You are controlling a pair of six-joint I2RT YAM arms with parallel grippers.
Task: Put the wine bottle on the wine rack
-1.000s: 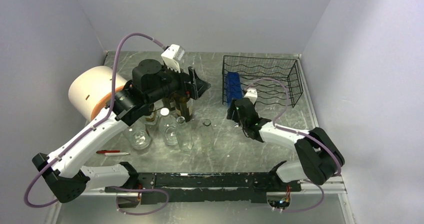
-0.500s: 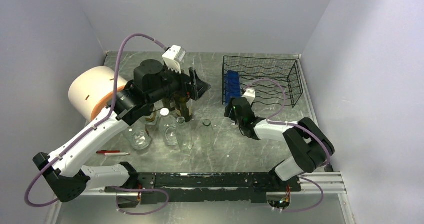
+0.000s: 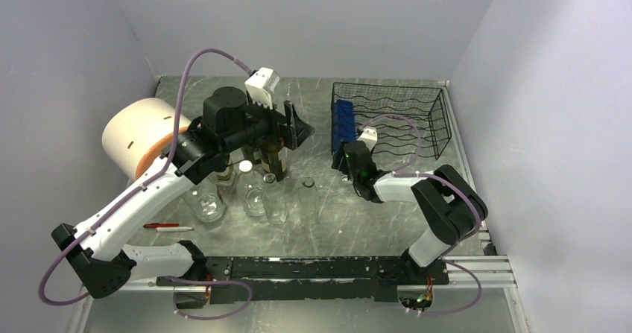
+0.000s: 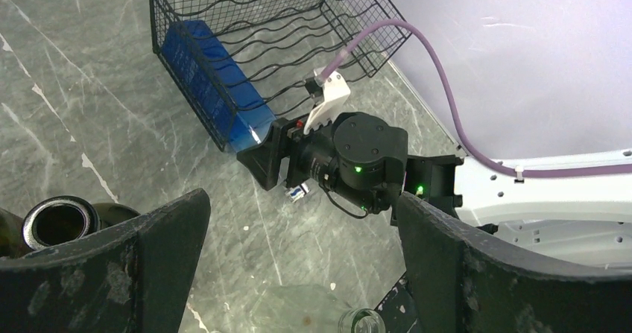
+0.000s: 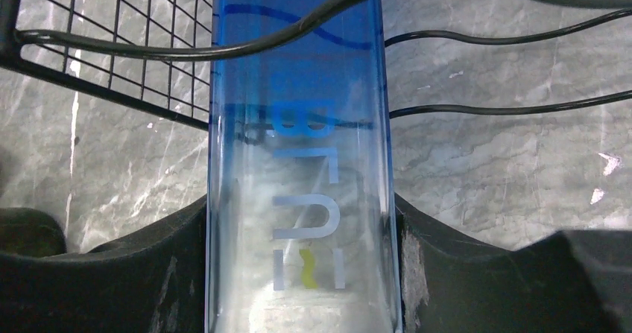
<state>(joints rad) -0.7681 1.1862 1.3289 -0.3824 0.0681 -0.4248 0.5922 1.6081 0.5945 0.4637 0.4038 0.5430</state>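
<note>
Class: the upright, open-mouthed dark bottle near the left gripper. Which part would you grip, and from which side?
Probably the neck of the dark bottle, reached from above: it stands upright, mouth up, and clear bottles crowd its body.

Blue translucent wine bottle [image 3: 343,121] lies on its side in the leftmost trough of the black wire wine rack [image 3: 440,124], near end at the open front.

I was working in what looked like a robotics lab cell: a grey marbled table [image 3: 365,230] boxed in by bare pale walls [image 3: 298,20] on three sides. The two arms [image 3: 141,199] were bolted to a black rail [image 3: 313,267] at its near edge, with purple cables [image 3: 211,50] looping off them.
</note>
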